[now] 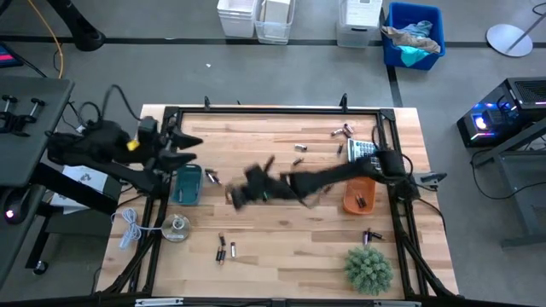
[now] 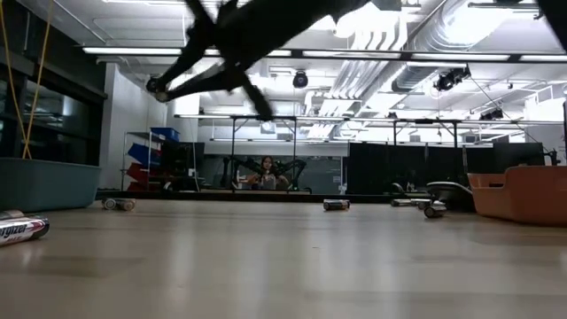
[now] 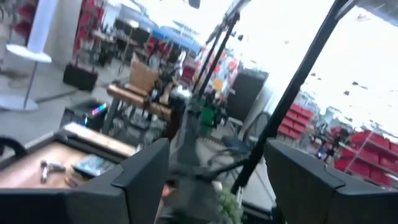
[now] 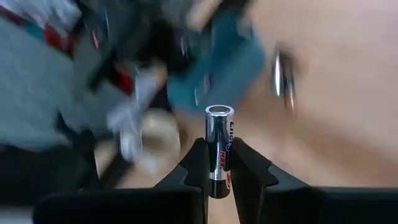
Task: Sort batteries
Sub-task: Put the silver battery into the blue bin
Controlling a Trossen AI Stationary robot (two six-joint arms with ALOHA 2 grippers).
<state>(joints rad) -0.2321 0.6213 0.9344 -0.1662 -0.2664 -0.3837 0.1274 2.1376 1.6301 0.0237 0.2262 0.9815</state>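
Observation:
Batteries lie scattered on the wooden table: a few near the far edge, a few near the near edge, a couple beside the teal tray. My right gripper reaches over the table's middle toward the teal tray and is shut on a silvery battery. My left gripper hovers open just beyond the teal tray's far end, its fingers wide apart with nothing between them. The orange tray holds a battery or two. My right gripper pinches the silvery, red-labelled battery at its middle between the two fingertips. The battery lies along the fingers, and its metal end sticks out past them. It is lifted clear of the table, as the low view shows.
A grey calculator lies near the far right corner, a green plant ball at the near right, and a coiled white cable at the near left. A dark frame rail edges the table. A person sits far behind the table.

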